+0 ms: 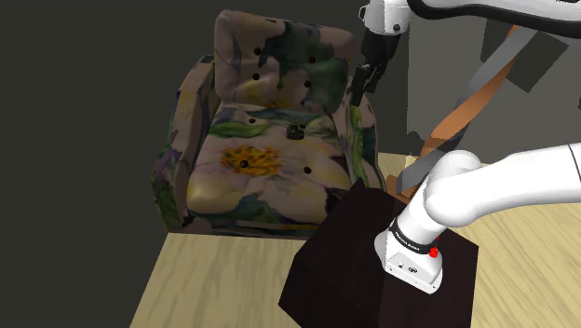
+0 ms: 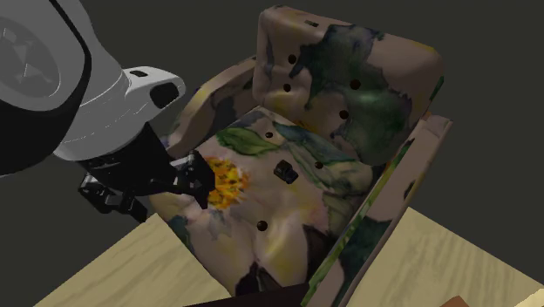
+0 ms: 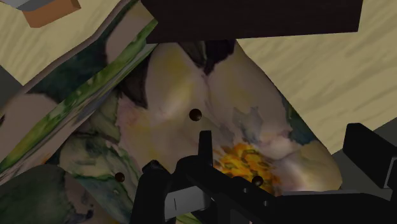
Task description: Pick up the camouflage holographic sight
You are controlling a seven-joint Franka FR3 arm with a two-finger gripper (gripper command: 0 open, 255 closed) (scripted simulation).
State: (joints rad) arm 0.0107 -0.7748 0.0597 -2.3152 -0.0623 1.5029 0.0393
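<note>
We see the small dark sight (image 1: 296, 131) lying on the floral armchair's (image 1: 200, 191) seat, close to its backrest. Our fingers (image 1: 362, 84) hover above the front of the armchair's seat, spread wide, gripping nothing.

We see the small dark holographic sight (image 1: 296, 131) lying on the seat of the flower-patterned upholstered armchair (image 1: 200, 140), near its backrest. It is lower than the jaws of the all-black gripper (image 1: 366, 82) and well apart from them. Under the jaws is the front of the seat. The dark box stand (image 1: 335, 252) is on the pale wooden floor (image 1: 214, 280), before the seat.
</note>
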